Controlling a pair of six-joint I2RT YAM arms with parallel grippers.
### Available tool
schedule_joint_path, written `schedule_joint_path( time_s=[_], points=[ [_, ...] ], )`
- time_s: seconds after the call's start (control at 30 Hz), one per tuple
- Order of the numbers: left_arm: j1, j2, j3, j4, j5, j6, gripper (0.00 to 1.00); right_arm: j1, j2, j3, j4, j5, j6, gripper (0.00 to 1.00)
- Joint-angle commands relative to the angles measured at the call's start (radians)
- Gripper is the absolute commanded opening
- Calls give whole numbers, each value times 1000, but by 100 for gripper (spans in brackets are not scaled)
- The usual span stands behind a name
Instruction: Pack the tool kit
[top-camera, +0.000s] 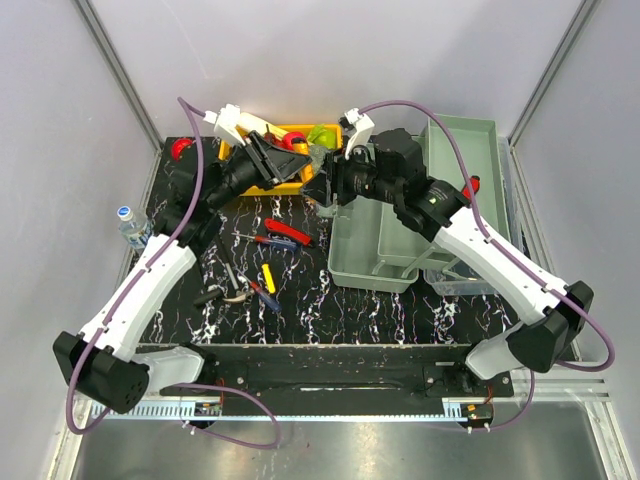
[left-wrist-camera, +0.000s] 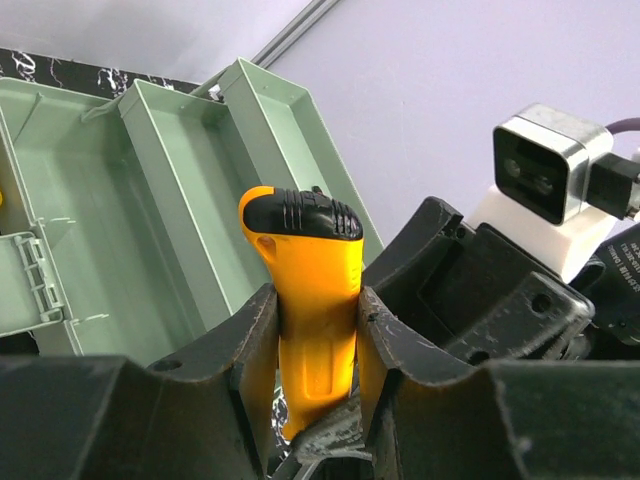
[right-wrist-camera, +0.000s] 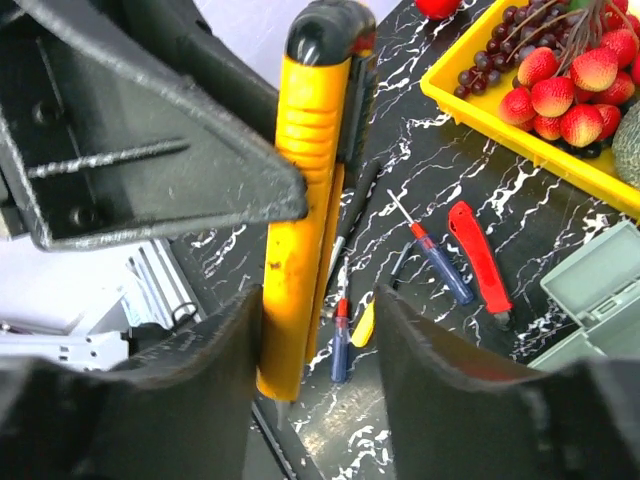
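An orange-yellow utility knife (left-wrist-camera: 310, 290) with a black cap is held upright in my left gripper (left-wrist-camera: 316, 300), which is shut on its body. My right gripper (right-wrist-camera: 318, 300) stands round the same knife (right-wrist-camera: 300, 230). Its left finger touches the handle and the other finger stands apart from it, so it is open. Both grippers meet over the table's back middle, left (top-camera: 290, 160) and right (top-camera: 335, 182). The grey-green toolbox (top-camera: 400, 240) lies open at the right, its trays (left-wrist-camera: 120, 200) empty.
Loose tools lie on the black marbled table: a red knife (top-camera: 288, 232) (right-wrist-camera: 480, 255), blue-handled screwdrivers (right-wrist-camera: 440, 265), a yellow tool (top-camera: 268, 278) and pliers (top-camera: 235, 290). A yellow fruit tray (right-wrist-camera: 520, 140) sits at the back. A water bottle (top-camera: 130, 225) stands at the left edge.
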Motion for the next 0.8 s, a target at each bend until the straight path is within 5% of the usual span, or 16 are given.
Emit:
schedule_joint_path(
  time_s=[0.0,0.1,0.2,0.3,0.37,0.77],
  points=[
    [-27,-20,6,79,-1,30,6,17,1,54,19,56,9,46],
    [-38,-18,1,71,-13,50,12,20,7,54,19,62,12,26],
    [-46,-20,3,49,-38,80,33,20,5,48,17,82,17,6],
    [-47,-26,9,16,-79,117,81,20,-10,36,19,136,20,0],
    [-47,-34,15,-34,-111,151,99,18,-21,31,10,160,0,0],
    [-44,-110,40,-217,-364,307,99,-28,-84,75,-179,607,-196,0]
  ],
)
